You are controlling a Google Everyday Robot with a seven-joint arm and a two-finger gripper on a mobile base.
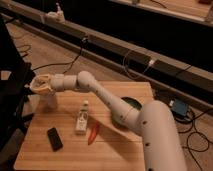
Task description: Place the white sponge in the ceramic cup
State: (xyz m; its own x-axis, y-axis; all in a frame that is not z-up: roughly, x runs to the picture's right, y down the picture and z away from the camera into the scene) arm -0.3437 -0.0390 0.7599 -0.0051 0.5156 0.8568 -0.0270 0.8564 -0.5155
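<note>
While the gripper (42, 84) hovers above the ceramic cup (48, 101), its grasp cannot be told.

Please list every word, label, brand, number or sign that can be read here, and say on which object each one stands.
None can be read.
White bottle: it has a label, too blurred to read.
Black phone: no text visible.
Ceramic cup: plain.
Gripper, above the cup at the table's left edge, holding the white sponge: no markings visible.

The white sponge (41, 83), pale cream, sits in the gripper (40, 85) directly above the ceramic cup (48, 101), upright near the bench's (115, 150) far-left corner.
</note>
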